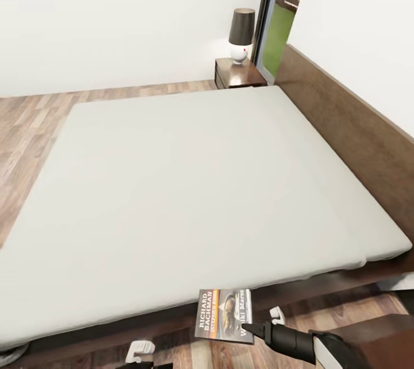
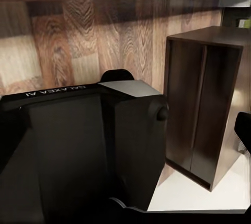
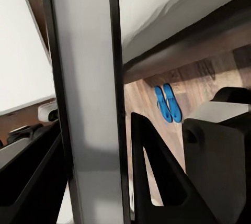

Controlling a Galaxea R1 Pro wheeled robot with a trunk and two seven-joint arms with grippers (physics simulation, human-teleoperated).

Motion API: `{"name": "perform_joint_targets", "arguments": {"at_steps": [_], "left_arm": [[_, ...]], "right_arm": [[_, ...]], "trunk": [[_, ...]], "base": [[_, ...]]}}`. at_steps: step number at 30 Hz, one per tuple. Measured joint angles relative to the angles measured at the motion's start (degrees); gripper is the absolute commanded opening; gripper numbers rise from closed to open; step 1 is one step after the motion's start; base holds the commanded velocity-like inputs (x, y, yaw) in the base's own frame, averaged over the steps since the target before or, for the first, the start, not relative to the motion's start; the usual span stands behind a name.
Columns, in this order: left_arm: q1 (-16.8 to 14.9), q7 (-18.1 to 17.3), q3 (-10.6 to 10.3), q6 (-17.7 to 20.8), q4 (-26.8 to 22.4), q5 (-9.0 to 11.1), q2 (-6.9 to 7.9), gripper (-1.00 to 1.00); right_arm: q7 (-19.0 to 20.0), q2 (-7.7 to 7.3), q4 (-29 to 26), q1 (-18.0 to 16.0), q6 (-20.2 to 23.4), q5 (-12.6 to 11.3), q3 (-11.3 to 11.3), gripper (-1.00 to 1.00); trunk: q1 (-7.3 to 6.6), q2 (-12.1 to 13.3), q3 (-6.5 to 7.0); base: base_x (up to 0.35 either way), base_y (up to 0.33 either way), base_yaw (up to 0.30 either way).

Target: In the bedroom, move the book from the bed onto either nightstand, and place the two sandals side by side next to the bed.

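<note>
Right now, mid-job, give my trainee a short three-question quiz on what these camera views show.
1. True or false: the book is lying flat in the middle of the mattress.
2. In the right wrist view, how do the two sandals lie: A) side by side on the wood floor beside the bed frame, B) stacked on the nightstand, C) one on the bed and one on the floor?
3. Fill in: on the far nightstand by the headboard stands a ____ with a dark shade.

Key
1. False: the right gripper holds it by an edge, off the mattress and over the floor.
2. A
3. lamp
</note>
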Motion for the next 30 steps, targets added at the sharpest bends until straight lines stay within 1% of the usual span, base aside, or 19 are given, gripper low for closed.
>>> {"name": "perform_joint_targets", "arguments": {"at_steps": [2, 5, 9, 12, 15, 16, 17, 20, 25, 28, 29, 30], "left_arm": [[0.0, 0.0, -0.1, 0.0, 0.0, 0.0, 0.0, 1.0], [0.0, 0.0, -0.1, 0.1, 0.0, 0.0, 0.0, 1.0], [0.0, 0.0, -0.2, 0.1, 0.0, 0.0, 0.0, 1.0], [0.0, 0.0, -0.2, 0.1, 0.0, 0.0, 0.0, 1.0], [0.0, 0.0, -0.2, 0.1, 0.0, 0.0, 0.0, 1.0], [0.0, 0.0, -0.2, 0.1, 0.0, 0.0, 0.0, 1.0], [0.0, 0.0, -0.2, 0.1, 0.0, 0.0, 0.0, 1.0], [0.0, 0.0, -0.2, 0.1, 0.0, 0.0, 0.0, 1.0], [0.0, 0.0, -0.2, 0.1, 0.0, 0.0, 0.0, 1.0], [0.0, 0.1, -0.2, 0.1, 0.0, 0.0, 0.17, 1.0], [0.0, 0.1, -0.2, 0.1, 0.0, 0.0, 0.22, 1.0], [0.0, 0.1, -0.2, 0.1, 0.0, 0.0, 0.3, 1.0]], "right_arm": [[0.0, -0.51, -0.1, 0.0, 0.0, 0.0, 0.0, -1.0], [0.7, -0.74, -0.1, 0.0, 0.1, -0.1, 0.0, -1.0], [4.9, -0.83, -0.1, 0.0, 0.1, -0.1, 0.0, -1.0], [6.3, -0.91, -0.1, 0.0, 0.0, -0.1, 0.0, -1.0], [6.6, -1.18, -0.1, 0.0, 0.0, -0.1, -0.1, -1.0], [6.7, -1.57, -0.2, 0.0, 0.0, -0.1, -0.1, -1.0], [6.7, -2.29, -0.2, 0.0, 0.0, -0.1, -0.2, -1.0], [6.8, -2.97, -0.4, 0.0, 0.3, -0.2, -0.4, -1.0], [6.8, -3.31, -1.1, 0.0, 0.6, -0.3, -0.8, -1.0], [6.8, -3.52, -2.5, -0.1, 0.7, -0.3, -1.1, -1.0], [6.8, -3.74, -2.8, -0.1, 0.7, -0.2, -1.1, -1.0], [6.8, -4.51, -3.2, -0.1, 0.6, -0.2, -1.2, -1.0]], "trunk": [[-0.44, 0.8, 0.36], [-1.1, 2.0, 0.9], [-1.98, 3.6, 1.62], [-2.64, 4.8, 2.16], [-3.3, 6.0, 2.7], [-3.52, 6.4, 2.88], [-3.74, 6.8, 3.06], [-4.4, 8.0, 3.6], [-5.5, 10.0, 4.5], [-6.16, 11.2, 5.04], [-6.38, 11.6, 5.21], [-6.6, 12.0, 5.39]], "base": [[0.0, 0.0, 0.291], [0.0, 0.0, 0.292], [0.0, 0.0, 0.291], [0.0, 0.0, 0.291], [0.0, 0.0, 0.291], [0.0, 0.0, 0.291], [0.0, 0.0, 0.291], [0.0, 0.0, 0.291], [0.0, 0.0, 0.291], [0.0, 0.0, 0.291], [0.0, 0.0, 0.291], [0.0, 0.0, 0.291]]}}
